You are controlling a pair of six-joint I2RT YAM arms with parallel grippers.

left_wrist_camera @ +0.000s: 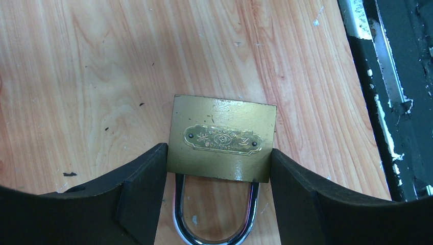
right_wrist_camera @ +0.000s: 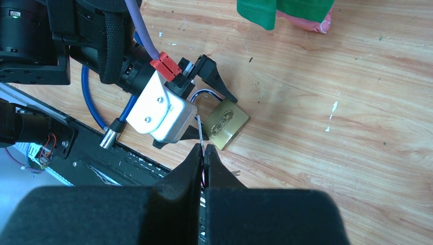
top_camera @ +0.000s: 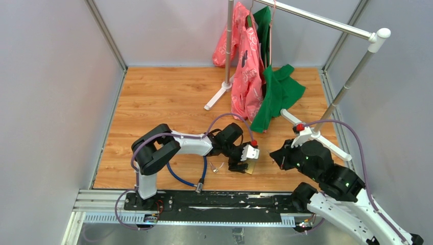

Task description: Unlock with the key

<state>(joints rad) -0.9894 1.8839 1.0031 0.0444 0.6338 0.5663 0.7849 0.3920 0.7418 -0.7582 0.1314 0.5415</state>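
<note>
Our left arm (top_camera: 176, 145) lies low and reaches to the right, with its elbow folded back near the base. Our left gripper (top_camera: 244, 167) clamps the brass padlock (left_wrist_camera: 222, 137) by the two sides of its body, one finger (left_wrist_camera: 140, 181) against each. Our right arm (top_camera: 332, 176) bends to the left. Our right gripper (right_wrist_camera: 203, 159) is pressed closed on a thin metal sliver (right_wrist_camera: 200, 133) and points at the left gripper from nearby.

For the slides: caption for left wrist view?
Left gripper grips the brass padlock by its body over the wooden table, shackle toward camera.
</note>
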